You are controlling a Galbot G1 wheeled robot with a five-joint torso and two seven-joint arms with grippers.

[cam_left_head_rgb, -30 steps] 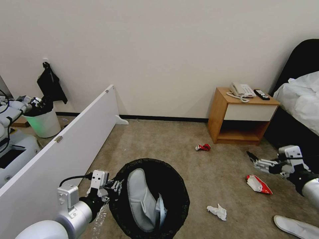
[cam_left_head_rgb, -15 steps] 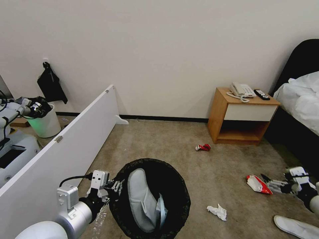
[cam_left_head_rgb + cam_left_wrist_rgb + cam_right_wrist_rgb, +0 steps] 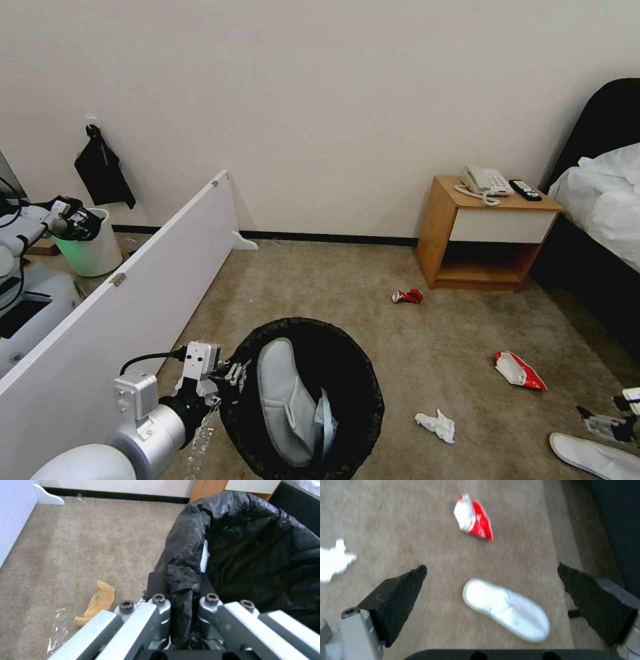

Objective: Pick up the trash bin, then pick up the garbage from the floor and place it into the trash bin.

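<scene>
Slipper [image 3: 506,610] number two lies flat on the floor [image 3: 373,313], sole down, right under the right gripper [image 3: 491,590]. That gripper hangs above it with its two black fingers spread wide apart, one on each side. The slipper looks soft, thin and very light, so it will likely bend and flop when lifted. A good place to pinch looks like across its narrow middle, where both fingers can reach the edges.

The left gripper [image 3: 180,600] is pressed together on the rim of the trash bin [image 3: 353,373], squeezing the crinkly black bag over the edge. The bag looks slippery, so the bin could slide if it gets bumped. One white slipper [image 3: 283,400] already sits inside.

Nearby on the carpet are a red and white snack packet [image 3: 519,370], a crumpled tissue [image 3: 437,425] and a crushed red can [image 3: 408,296], all small and light.
</scene>
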